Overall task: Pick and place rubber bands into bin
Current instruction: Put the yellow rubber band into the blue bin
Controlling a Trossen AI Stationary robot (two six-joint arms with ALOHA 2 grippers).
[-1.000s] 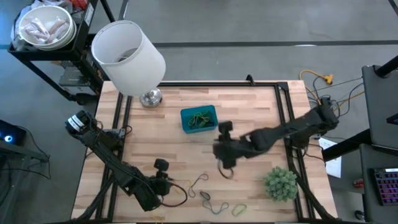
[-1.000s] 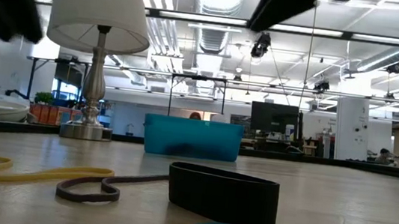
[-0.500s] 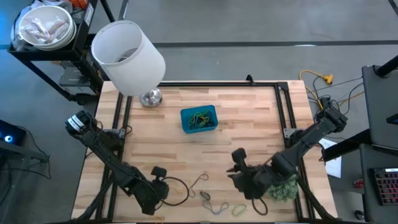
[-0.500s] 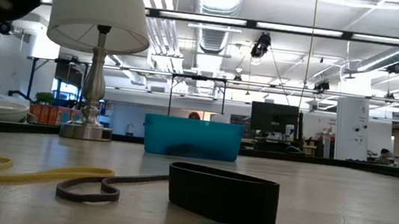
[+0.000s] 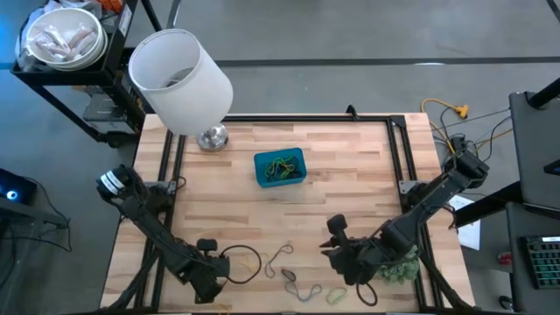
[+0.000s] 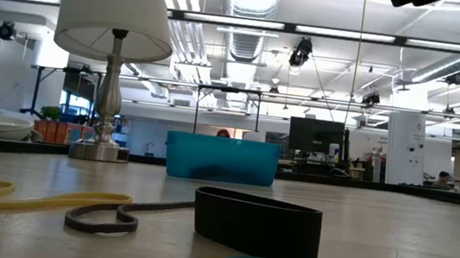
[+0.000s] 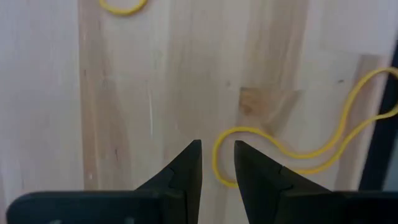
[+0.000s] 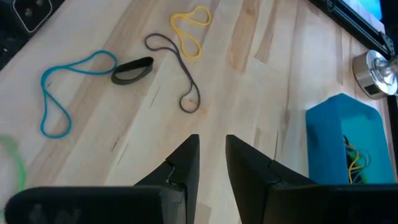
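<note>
The blue bin [image 5: 280,166] sits mid-table with several rubber bands inside [image 8: 354,158]. Loose bands lie flat near the table's near edge: yellow [image 5: 248,261], thin grey [image 5: 280,255], wide dark [image 6: 256,223], blue [image 8: 62,87] and green [image 5: 337,296]. My right gripper [image 5: 339,255] hovers to the right of them, partly open and holding nothing, fingers [image 8: 211,142] aimed at bare wood. My left gripper [image 5: 206,271] is partly open above the table at the near left. Its fingertips [image 7: 216,146] are beside the yellow band [image 7: 298,146].
A white lampshade [image 5: 179,70] on a metal base [image 5: 211,137] stands at the far left corner. A green plant ball [image 5: 398,262] sits at the near right, partly under my right arm. Bare wood lies between the bin and the loose bands.
My right gripper has travelled from just beside the bin toward the table's near edge and slightly right, and now sits beside the loose bands. My left gripper has shifted a little toward the near left corner. The bands and the bin have stayed put.
</note>
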